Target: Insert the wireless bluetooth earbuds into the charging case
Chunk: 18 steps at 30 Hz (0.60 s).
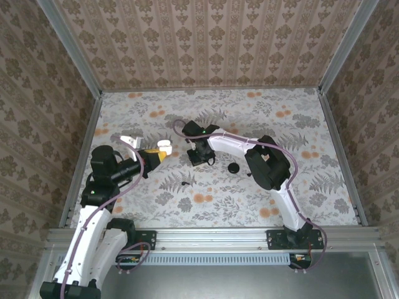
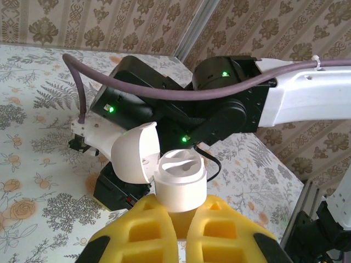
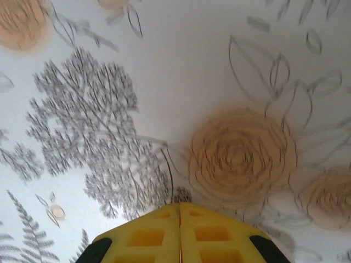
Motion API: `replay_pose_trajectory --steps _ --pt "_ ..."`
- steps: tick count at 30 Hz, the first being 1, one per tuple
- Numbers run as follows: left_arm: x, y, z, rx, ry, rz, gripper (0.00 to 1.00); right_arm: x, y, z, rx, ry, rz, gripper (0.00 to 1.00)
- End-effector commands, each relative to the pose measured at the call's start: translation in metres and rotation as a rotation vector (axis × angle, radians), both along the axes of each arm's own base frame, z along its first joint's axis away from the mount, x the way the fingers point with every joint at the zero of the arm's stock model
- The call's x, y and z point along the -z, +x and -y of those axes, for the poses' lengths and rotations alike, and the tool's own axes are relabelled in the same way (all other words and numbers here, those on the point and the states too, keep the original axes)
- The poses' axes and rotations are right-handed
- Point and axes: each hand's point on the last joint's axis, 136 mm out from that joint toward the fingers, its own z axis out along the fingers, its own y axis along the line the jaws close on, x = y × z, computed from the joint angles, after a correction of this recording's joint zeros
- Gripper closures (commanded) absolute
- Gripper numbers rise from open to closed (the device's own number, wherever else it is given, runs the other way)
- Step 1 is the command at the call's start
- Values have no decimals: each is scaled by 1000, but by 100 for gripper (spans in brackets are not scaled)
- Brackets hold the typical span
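- Two wireless bluetooth earbuds have to go in, and I count none seated: in the left wrist view the top of the charging case (image 2: pixel 180 176) looks plain white, with no dark piece in it.
- Done so far, by my reading: the case is up off the table (image 1: pixel 280 187) and its lid (image 2: pixel 136 153) stands swung open at 12 o'clock of the body in the top view.
- My left hand (image 2: pixel 184 215) has its yellow fingers closed on the case's lower part and holds it upright with the opening facing up.
- In the top view my right hand (image 1: pixel 201 156) sits at 3 o'clock of the case, just beside it and pointing down at the table.
- Its fingers (image 3: pixel 148 235) are pressed together along one thin seam. I see nothing between them, though an earbud is small enough to hide there.
- One dark speck (image 1: pixel 185 184) lies on the table at 5 o'clock of the case. I take it for an earbud, and the other looks to be the small dark piece just right of the black disc.
- One black round disc (image 1: pixel 234 167) lies at 4 o'clock of the right hand and is no part of the job.
- Left to do: both insertions, so I judge the task to be early.
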Motion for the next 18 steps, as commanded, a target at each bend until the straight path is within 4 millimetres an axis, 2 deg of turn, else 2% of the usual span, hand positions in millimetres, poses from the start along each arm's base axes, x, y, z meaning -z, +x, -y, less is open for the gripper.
replay_pose_trajectory --steps 1,6,11,18 --pt "-19 -4 1 8 -11 59 100 -1 -21 19 -5 -58 -32 92" --pt "-19 -6 1 10 -13 60 100 -2 -25 41 34 -112 -13 93" --pt "-18 -7 1 13 -14 59 100 -5 -22 55 104 -84 -2 93" --pt "-19 -8 3 18 -18 65 100 -8 -4 49 138 6 -3 91"
